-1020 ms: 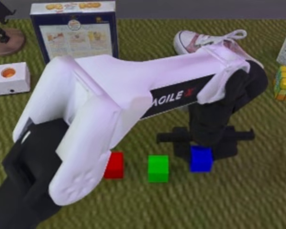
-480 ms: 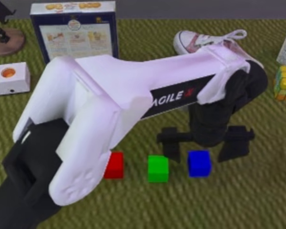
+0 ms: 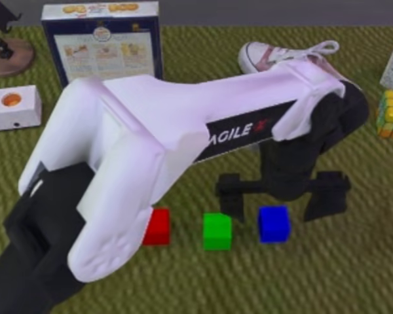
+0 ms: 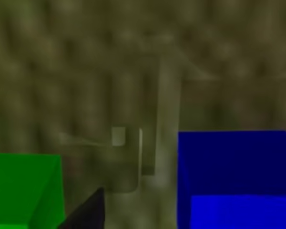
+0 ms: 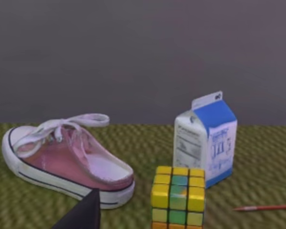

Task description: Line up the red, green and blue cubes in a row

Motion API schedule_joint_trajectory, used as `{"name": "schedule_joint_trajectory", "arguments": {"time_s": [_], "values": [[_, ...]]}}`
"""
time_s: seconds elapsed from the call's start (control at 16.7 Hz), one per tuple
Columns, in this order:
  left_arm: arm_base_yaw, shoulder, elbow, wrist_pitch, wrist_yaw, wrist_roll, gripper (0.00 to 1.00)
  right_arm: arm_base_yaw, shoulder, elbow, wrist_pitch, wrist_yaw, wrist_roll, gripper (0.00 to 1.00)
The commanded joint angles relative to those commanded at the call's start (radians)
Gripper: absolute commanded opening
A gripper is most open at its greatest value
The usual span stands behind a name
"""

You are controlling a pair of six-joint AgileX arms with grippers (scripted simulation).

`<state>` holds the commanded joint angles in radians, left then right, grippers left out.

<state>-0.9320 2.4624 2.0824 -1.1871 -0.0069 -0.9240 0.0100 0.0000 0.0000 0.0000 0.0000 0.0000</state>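
Left arm: extends from lower left of frame diagonally to centre right, wrist angled downward. Left pincer [image 3: 283, 199]: fingers spread wide, pointing down, right of centre. Right arm: outside top view.

Table cloth [image 3: 354, 275] is showing olive green with a wavy weave. Red cube [image 3: 158, 226], green cube [image 3: 217, 231] and blue cube [image 3: 274, 224] are all looking plain and bright. At 1 o'clock the shoe [image 5: 66, 162] is showing pink with white laces. The puzzle cube [image 5: 178, 196] is showing yellow, green and orange squares; the carton [image 5: 206, 137] is looking white and blue.
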Motion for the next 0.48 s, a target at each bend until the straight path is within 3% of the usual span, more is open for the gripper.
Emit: {"name": "schedule_joint_trajectory", "arguments": {"time_s": [0.48], "values": [[0.017, -0.013, 0.240, -0.251, 0.000, -0.003, 1.00, 0.000, 0.000, 0.000, 0.000, 0.000, 0.000, 1.00]]}}
